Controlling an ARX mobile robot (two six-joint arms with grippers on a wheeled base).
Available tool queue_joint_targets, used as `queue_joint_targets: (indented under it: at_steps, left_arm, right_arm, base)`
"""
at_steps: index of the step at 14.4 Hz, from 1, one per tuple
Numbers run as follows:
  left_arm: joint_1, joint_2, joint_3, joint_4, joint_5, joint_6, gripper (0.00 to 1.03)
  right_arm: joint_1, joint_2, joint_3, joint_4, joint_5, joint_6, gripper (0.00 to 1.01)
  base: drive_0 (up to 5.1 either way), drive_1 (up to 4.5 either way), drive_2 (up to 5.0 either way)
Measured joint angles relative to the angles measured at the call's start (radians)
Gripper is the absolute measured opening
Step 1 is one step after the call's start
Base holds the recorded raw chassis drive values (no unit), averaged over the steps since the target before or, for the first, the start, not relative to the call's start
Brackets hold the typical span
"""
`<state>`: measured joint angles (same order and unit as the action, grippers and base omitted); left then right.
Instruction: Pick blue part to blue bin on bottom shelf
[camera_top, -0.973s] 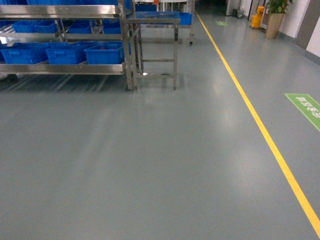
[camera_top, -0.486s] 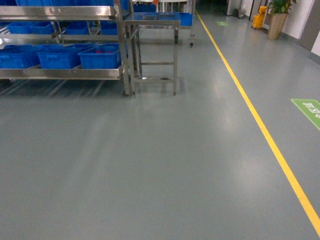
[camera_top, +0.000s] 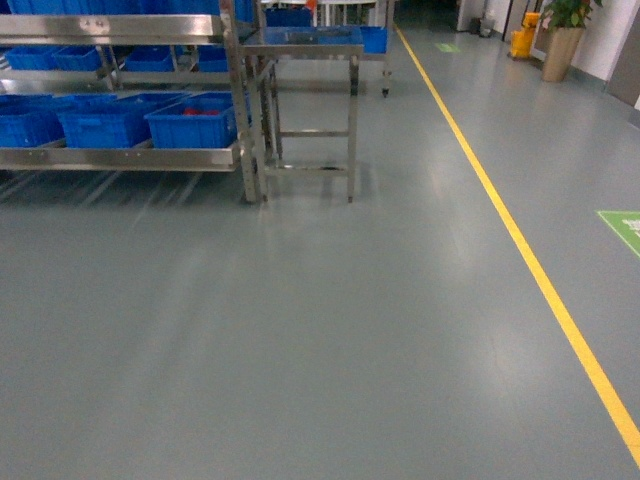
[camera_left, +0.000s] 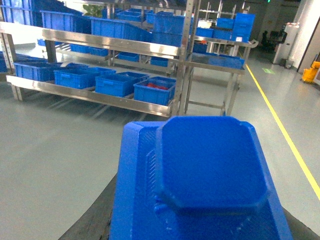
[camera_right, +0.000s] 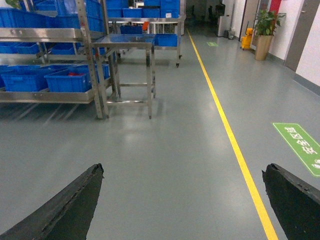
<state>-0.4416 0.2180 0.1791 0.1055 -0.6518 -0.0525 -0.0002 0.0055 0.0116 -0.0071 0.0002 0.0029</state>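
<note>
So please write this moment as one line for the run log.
left tool: holds blue part | right tool: open, empty | bottom shelf: ahead left, not reached

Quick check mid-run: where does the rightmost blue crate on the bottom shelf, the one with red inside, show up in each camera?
Head: rightmost blue crate, upper left, beside the rack's corner post.
Left wrist: upper middle, above the held blue part.
Right wrist: upper left.
Shared landmark: yellow floor line.

right gripper (camera_right: 182, 200): jaws spread, nothing between | floor (camera_right: 165, 150): yellow line (camera_right: 227, 130) | bottom shelf (camera_right: 45, 95): blue crates
</note>
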Motion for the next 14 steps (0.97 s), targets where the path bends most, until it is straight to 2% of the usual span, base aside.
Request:
queue_joint_targets:
  at_steps: [14]
  left_arm:
    - [0.0, -0.002, 0.0, 0.001, 0.0, 0.0, 0.43]
  right_arm:
    - [0.0, 0.0, 0.0, 0.006, 0.0, 0.0, 0.98]
  base:
    - [0.0, 4.12, -4.2]
